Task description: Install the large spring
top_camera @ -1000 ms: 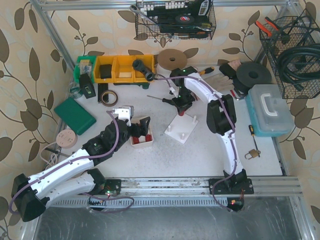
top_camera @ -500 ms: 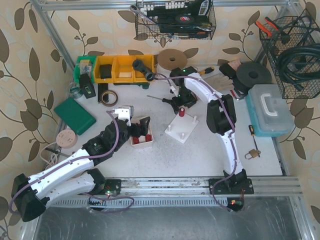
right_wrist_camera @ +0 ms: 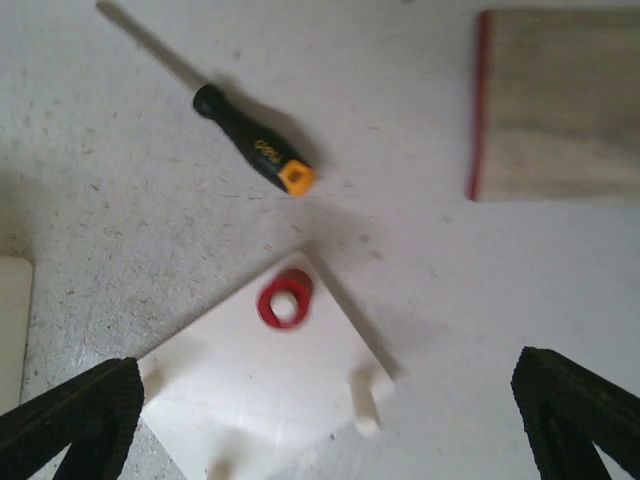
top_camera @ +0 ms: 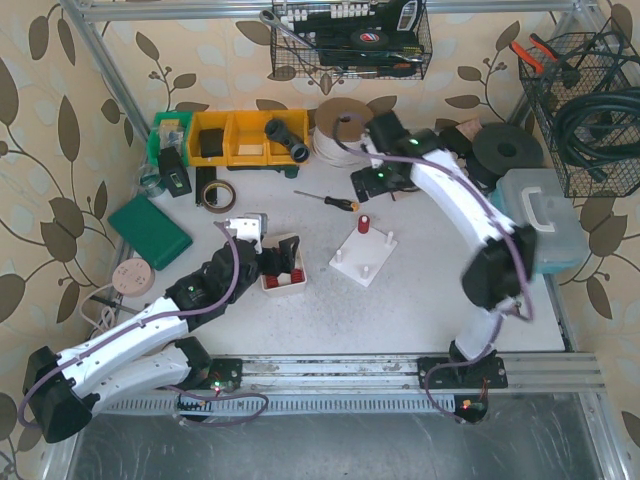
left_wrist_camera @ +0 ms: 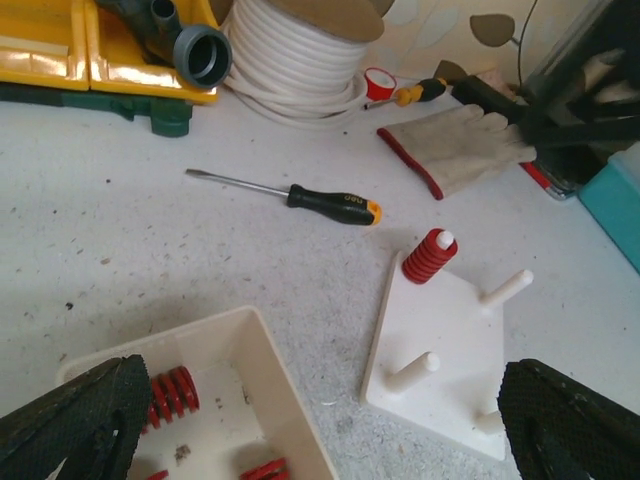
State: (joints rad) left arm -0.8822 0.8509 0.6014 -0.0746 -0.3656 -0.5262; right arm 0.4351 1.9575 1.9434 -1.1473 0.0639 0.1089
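Observation:
A large red spring (top_camera: 366, 222) stands on the far corner peg of the white peg board (top_camera: 362, 255), and nothing holds it. It shows in the left wrist view (left_wrist_camera: 430, 257) and from above in the right wrist view (right_wrist_camera: 285, 300). My right gripper (top_camera: 373, 183) hangs open above and behind the board (right_wrist_camera: 250, 410), its jaws wide and nothing between them (right_wrist_camera: 320, 420). My left gripper (top_camera: 287, 262) is open over a cream tray (top_camera: 283, 284) of red springs (left_wrist_camera: 170, 393), also with nothing in it (left_wrist_camera: 325, 425).
A black and orange screwdriver (top_camera: 330, 200) lies behind the board. A work glove (left_wrist_camera: 460, 150) lies at the back right, near a white rope spool (top_camera: 340, 125). Yellow bins (top_camera: 240, 135), a tape roll (top_camera: 215, 195), a green case (top_camera: 150, 232) and a teal box (top_camera: 540, 220) ring the table.
The right gripper opened, let go of the spring on the peg, and rose back away from the board. The left arm stayed still.

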